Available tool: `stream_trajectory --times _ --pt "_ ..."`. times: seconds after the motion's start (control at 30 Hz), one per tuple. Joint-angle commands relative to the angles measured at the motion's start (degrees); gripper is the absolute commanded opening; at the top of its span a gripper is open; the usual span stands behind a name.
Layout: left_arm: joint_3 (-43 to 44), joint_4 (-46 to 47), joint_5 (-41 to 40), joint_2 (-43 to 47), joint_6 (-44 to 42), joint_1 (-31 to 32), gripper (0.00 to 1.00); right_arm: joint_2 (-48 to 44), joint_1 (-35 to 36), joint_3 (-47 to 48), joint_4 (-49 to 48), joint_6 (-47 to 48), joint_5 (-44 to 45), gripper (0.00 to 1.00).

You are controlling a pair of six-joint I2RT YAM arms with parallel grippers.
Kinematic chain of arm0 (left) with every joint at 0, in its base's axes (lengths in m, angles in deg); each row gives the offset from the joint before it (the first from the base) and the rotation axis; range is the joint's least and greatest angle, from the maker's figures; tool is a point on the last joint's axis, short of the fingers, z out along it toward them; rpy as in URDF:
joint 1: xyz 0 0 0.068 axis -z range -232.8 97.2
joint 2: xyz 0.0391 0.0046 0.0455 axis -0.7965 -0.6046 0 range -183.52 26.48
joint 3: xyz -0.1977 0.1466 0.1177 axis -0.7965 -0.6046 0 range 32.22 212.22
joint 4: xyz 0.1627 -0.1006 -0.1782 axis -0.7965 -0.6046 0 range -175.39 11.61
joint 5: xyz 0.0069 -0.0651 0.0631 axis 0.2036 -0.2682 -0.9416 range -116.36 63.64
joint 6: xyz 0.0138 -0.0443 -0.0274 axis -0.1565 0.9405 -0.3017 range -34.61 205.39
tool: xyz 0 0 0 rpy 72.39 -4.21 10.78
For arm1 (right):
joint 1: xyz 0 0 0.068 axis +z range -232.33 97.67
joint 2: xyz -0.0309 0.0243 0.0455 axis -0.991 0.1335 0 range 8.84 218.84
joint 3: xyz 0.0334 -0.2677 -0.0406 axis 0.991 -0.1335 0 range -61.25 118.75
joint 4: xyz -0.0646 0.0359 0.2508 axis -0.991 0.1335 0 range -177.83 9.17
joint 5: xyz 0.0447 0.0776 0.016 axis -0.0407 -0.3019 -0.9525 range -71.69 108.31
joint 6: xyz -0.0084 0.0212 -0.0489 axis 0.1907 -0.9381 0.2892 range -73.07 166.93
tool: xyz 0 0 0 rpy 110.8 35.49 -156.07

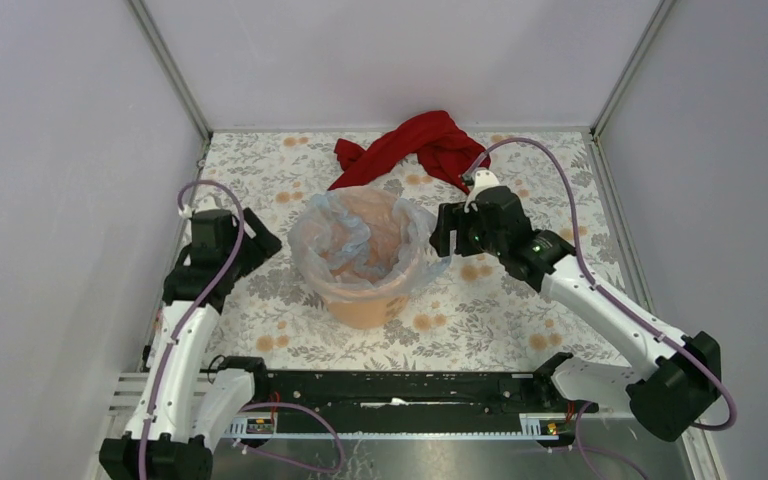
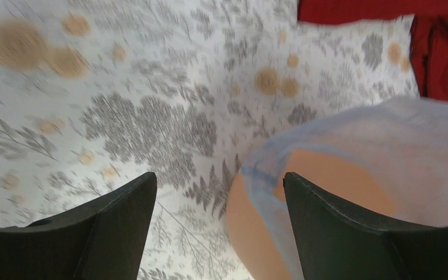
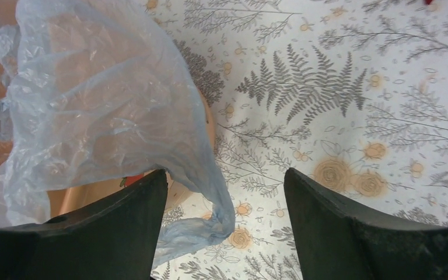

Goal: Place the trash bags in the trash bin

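1. A round orange plastic bucket [image 1: 365, 308] with smooth tapered walls stands upright near the middle of the flower-patterned bench [image 1: 490, 325].
2. A thin, wrinkly, translucent pale blue plastic trash bag [image 1: 352, 238] sits inside the bucket. Its film spreads over the opening and folds out over the rim on all sides.
3. On the right side a loose flap of the trash bag sticks out from the rim toward the right tool, well above the bench.
4. The left tool [image 1: 265, 245] hovers just left of the bucket with its jaws wide apart and nothing between them. In its wrist view the film-covered rim lies ahead of the right finger [image 2: 338, 233].
5. The right tool [image 1: 442, 230] hovers just right of the bucket, jaws wide and holding nothing. In its wrist view the protruding flap ends beside the left finger [image 3: 111, 233]; whether they touch I cannot tell.
6. A crumpled red cloth [image 1: 425, 145] lies at the far edge of the bench, behind the bucket and apart from it.
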Motion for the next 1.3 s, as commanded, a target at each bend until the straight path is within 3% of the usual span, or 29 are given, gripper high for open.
stream_trajectory --times 0.0,0.13,0.27,0.37,0.47,0.73,1.07,1.17,1.27 --pt "-6.6 8.3 11.4 0.3 6.1 -0.2 0.82 2.6 -0.3 -0.3 -5.9 0.8 -4.4 0.75" --pt "-11.4 17.2 24.8 -2.9 5.5 -0.2 0.8 3.7 -0.2 -1.3 -7.2 0.3 -4.7 0.64" --pt "-16.6 23.6 28.4 -3.2 8.3 -0.2 0.79 4.6 -0.3 -2.4 -9.5 -0.7 -6.1 0.55" --pt "-20.7 27.4 30.7 -3.7 10.8 0.1 0.62 5.5 -0.3 -2.5 -9.6 -1.2 -4.8 0.38" --pt "-24.3 30.8 32.5 -4.0 12.5 0.5 0.52 6.7 -0.3 -2.8 -9.8 -2.0 -0.9 0.18" --pt "-30.5 40.2 36.0 -6.4 16.1 2.6 0.27 12.8 -0.2 -4.3 -12.9 -3.6 -1.7 0.15" --pt "-33.5 44.1 31.3 -11.1 16.2 7.8 0.1 16.0 -0.3 -5.0 -14.2 -2.3 -2.7 0.15" --pt "-33.9 44.4 29.5 -12.2 16.6 10.0 0.01 17.0 -0.3 -4.9 -14.8 -1.4 -2.7 0.16" --pt "-34.5 44.7 27.8 -13.1 17.4 12.5 0.0 17.8 -0.3 -4.8 -14.9 -0.9 -2.2 0.17"
